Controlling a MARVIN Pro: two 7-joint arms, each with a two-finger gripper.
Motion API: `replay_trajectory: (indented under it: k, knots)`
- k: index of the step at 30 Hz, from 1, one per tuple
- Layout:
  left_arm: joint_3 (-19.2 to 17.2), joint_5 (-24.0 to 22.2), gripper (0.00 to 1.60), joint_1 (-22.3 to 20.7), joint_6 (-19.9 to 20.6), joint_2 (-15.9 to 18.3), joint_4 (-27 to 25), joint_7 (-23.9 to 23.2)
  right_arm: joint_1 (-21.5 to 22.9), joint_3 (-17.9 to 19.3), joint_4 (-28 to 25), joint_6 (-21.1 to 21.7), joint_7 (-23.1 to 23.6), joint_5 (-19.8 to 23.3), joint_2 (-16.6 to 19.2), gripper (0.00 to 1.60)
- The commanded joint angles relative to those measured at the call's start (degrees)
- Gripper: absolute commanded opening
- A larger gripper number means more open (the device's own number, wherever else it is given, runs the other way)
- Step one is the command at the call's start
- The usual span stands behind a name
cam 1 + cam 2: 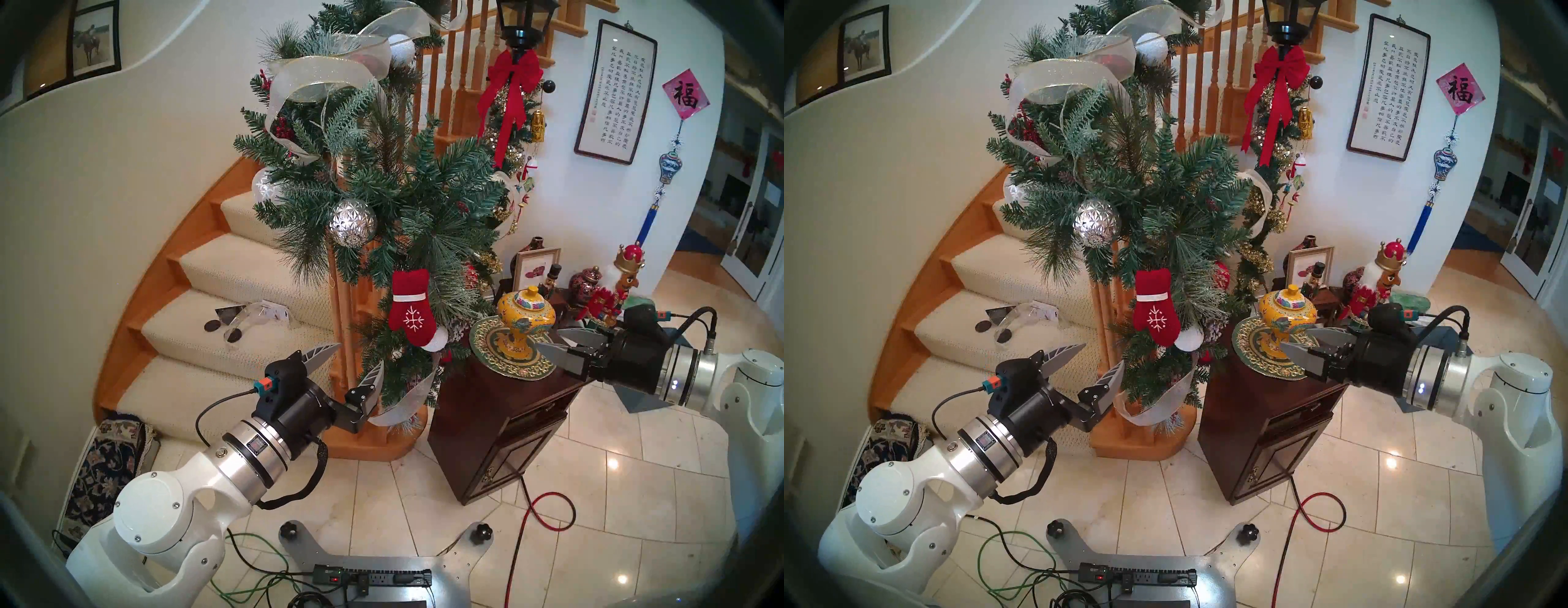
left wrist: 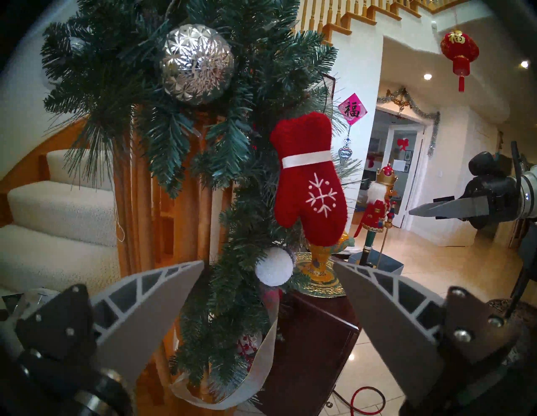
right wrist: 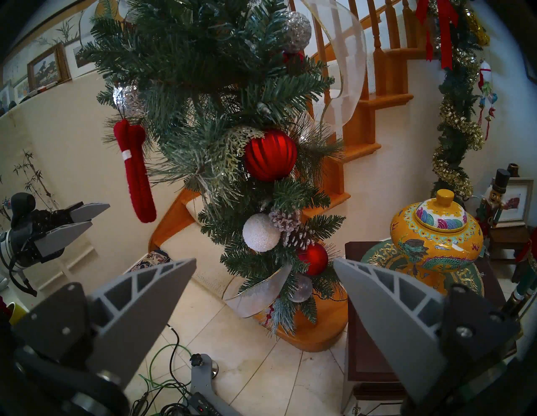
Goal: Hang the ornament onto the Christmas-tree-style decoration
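Small red plush mitten ornament with white cuff band and white stitched snowflake: hangs by a thin dark loop from a branch of the large bushy green pine garland, thumb side toward the stairs, free of both pincers. Garland, frosted needles, wound with sheer silver-white ribbon, runs down the wooden stair rail to the newel base. Silver faceted ball sits above and to the stair side of the mitten; white glittery ball sits just beside the mitten's lower tip. Ribbed red ball lies deeper in the needles, seen from the right wrist. Left pincer: grey ribbed fingers spread wide, empty, below the mitten and near the garland's lower part; one finger overlaps the needles in the head view, contact not discernible. Right pincer: fingers apart, empty, well clear of the mitten, hovering in front of the yellow lidded porcelain jar. Jar stands on a round green-and-gold mat toward the far end of the dark wooden counter, beside the garland's foot. Nutcracker figure with gold crown stands toward the counter's far edge. Cream carpeted stairs rise behind.
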Motion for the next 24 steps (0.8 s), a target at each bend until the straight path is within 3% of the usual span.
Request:
replay_trajectory:
  k: [1,24]
  knots:
    - [0.37,-0.64,1.6,-0.34,-0.33,-0.84,-0.58,0.35,0.28,0.37,-0.14,0.07,-0.08,0.1,0.1,1.6]
    - [0.77,-0.96,1.6,-0.67,-0.09,-0.43,-0.58,1.29,0.28,0.37,-0.14,0.07,-0.08,0.1,0.1,1.6]
